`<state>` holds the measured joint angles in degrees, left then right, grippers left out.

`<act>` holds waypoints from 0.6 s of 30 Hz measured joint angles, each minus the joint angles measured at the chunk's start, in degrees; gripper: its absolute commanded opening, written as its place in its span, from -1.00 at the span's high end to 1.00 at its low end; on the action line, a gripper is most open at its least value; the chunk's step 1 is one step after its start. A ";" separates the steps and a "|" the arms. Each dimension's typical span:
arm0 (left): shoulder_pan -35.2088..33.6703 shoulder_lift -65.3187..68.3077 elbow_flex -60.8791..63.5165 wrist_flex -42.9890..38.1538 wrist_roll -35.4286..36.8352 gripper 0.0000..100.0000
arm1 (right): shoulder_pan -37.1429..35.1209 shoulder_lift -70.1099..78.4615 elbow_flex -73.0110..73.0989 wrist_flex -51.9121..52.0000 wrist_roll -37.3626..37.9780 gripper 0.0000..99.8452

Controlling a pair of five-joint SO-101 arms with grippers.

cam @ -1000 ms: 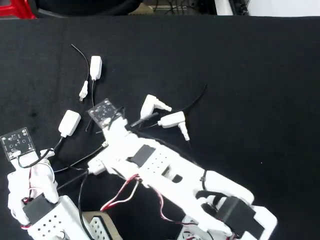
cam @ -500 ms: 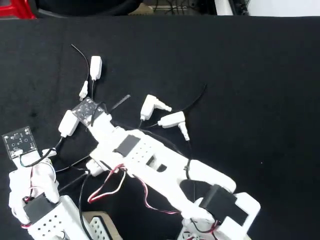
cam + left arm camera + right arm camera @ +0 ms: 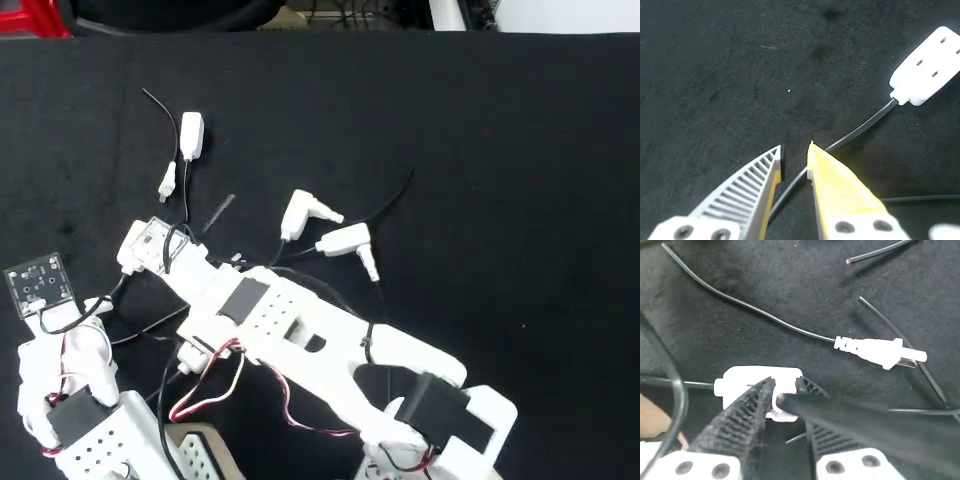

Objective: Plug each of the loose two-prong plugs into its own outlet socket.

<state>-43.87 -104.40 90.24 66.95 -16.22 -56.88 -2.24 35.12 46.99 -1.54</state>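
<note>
the right end effector point(image 3: 784, 386) hangs closed over a white outlet socket point(image 3: 735, 379) at the near left of the tabletop point(image 3: 500, 150). a two-prong plug point(image 3: 880, 351) lies near it, farther out. the left end effector point(image 3: 795, 149), narrowly parted, sits over a black cable point(image 3: 860, 127).

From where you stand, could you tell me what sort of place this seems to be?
Likely a robotics lab bench: a black-covered table carries the left arm and right arm, with loose plugs and outlet sockets laid out for practice.
</note>
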 measured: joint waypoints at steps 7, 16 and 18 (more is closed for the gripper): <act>0.18 0.00 2.11 -1.14 -2.55 0.81 | 1.05 -0.26 0.18 0.18 0.00 0.98; 3.16 0.00 2.20 -1.14 -3.25 0.81 | 1.23 -13.19 17.93 -15.47 7.12 0.98; 3.60 0.00 2.20 -1.14 -3.25 0.81 | 1.32 -13.98 20.40 -19.34 7.91 0.98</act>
<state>-40.26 -104.40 92.44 65.80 -19.47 -55.56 -16.22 55.52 27.65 6.37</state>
